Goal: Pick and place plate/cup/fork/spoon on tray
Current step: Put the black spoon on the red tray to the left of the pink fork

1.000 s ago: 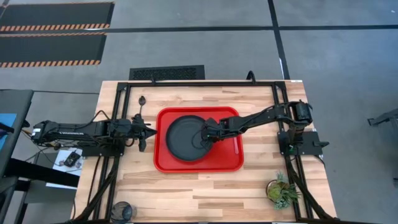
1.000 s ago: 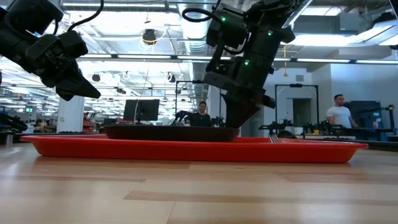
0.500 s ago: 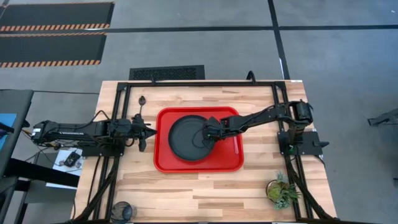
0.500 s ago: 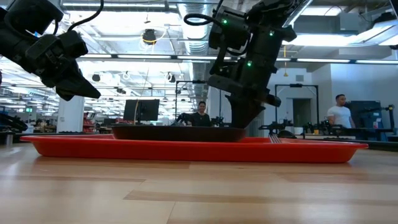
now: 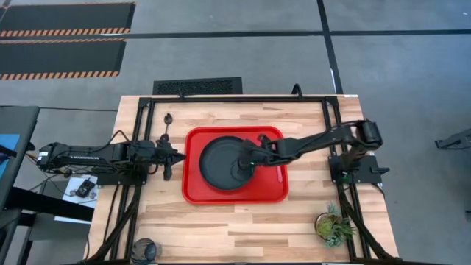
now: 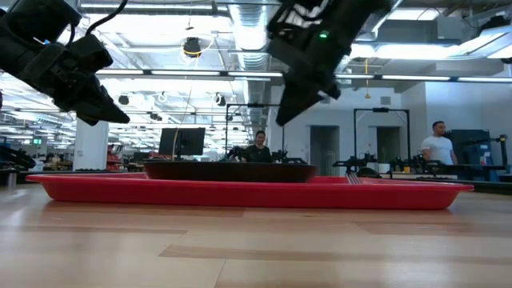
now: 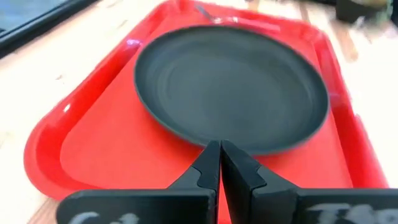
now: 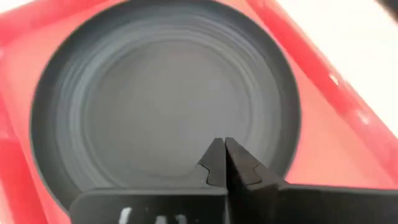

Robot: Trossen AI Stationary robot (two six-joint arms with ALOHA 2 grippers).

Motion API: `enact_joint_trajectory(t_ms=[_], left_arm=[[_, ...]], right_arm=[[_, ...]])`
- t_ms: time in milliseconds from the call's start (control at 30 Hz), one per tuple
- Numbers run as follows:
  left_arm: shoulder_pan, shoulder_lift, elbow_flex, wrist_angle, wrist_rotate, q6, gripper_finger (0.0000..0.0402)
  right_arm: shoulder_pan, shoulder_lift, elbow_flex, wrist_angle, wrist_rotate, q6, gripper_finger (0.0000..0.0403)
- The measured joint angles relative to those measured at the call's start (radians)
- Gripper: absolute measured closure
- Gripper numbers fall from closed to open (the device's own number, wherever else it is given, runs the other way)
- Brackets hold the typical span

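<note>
Pale wooden plank counter inside black metal frame. Small green potted plant at one near corner. Black floor vent grille beyond far edge. Seated person, white-shirted person in background; dark monitor, possibly switched off.

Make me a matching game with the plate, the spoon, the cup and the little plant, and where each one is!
Things:
1. plate
2. spoon
3. cup
4. potted plant

Places:
A. on the bare wood at the table's near right corner
B. lying on the red tray
C. on the bare wood beyond the left gripper, by the table's far left side
D. at the table's near left corner

Pairs: 1-B, 2-C, 3-D, 4-A
</note>
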Motion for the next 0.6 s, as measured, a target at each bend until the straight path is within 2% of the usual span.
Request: enact_joint_trajectory(t_ms=[133, 233, 433, 600], left_arm=[[0.000, 0.000, 0.001, 0.061, -0.017, -0.057, 0.0402], [0.012, 0.027, 0.039, 0.024, -0.074, -0.084, 0.0401], [0.109, 0.177, 0.222, -0.218, -0.137, -0.161, 0.0401], [0.232, 0.355, 0.408, -0.410, -0.107, -0.209, 0.0401]], right_arm=[[0.010, -0.090, -0.168, 0.210, -0.005, -0.063, 0.0396], [0.009, -0.172, -0.289, 0.342, -0.004, -0.088, 0.0397], [-0.016, -0.338, -0.453, 0.485, 0.001, -0.172, 0.0395], [-0.043, -0.437, -0.529, 0.518, 0.005, -0.232, 0.0394]])
